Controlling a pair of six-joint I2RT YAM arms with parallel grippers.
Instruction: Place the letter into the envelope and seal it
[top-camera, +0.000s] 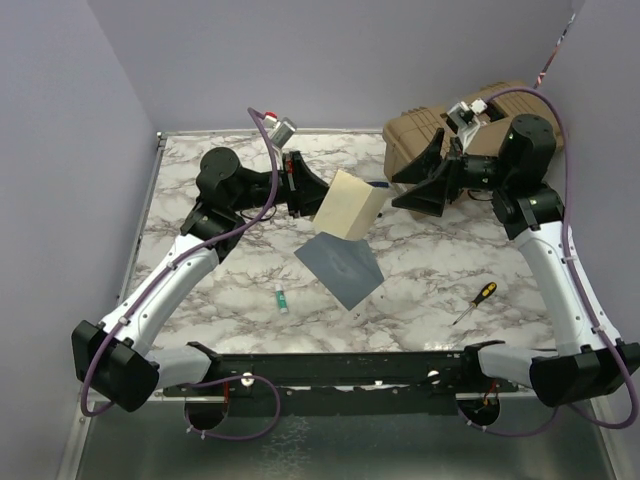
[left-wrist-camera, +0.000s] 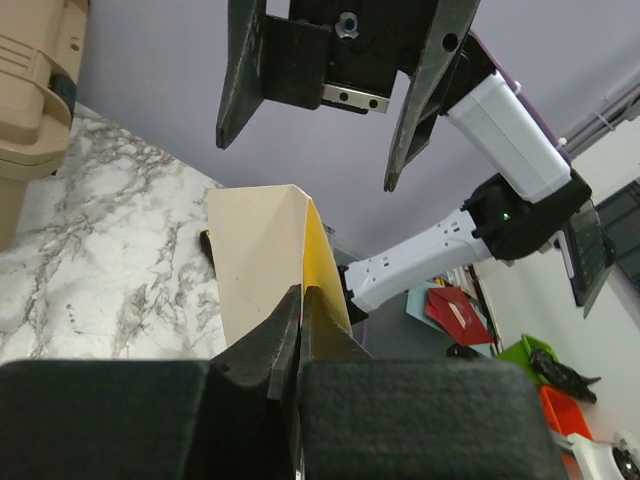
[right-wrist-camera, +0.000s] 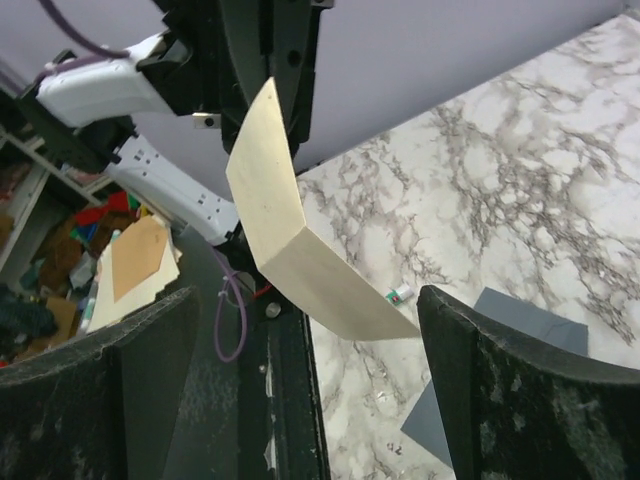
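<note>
The left gripper (top-camera: 305, 195) pinched the folded letter (top-camera: 350, 205), the right gripper (top-camera: 425, 180) gaped empty at three o'clock; next (I judged) came handing it to the right gripper.

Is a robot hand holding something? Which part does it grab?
The left gripper pinches the folded letter by one edge, in the air. The right gripper is open and holds nothing.

Envelope (right-wrist-camera: 520, 316) partly hidden behind R jaws
</note>
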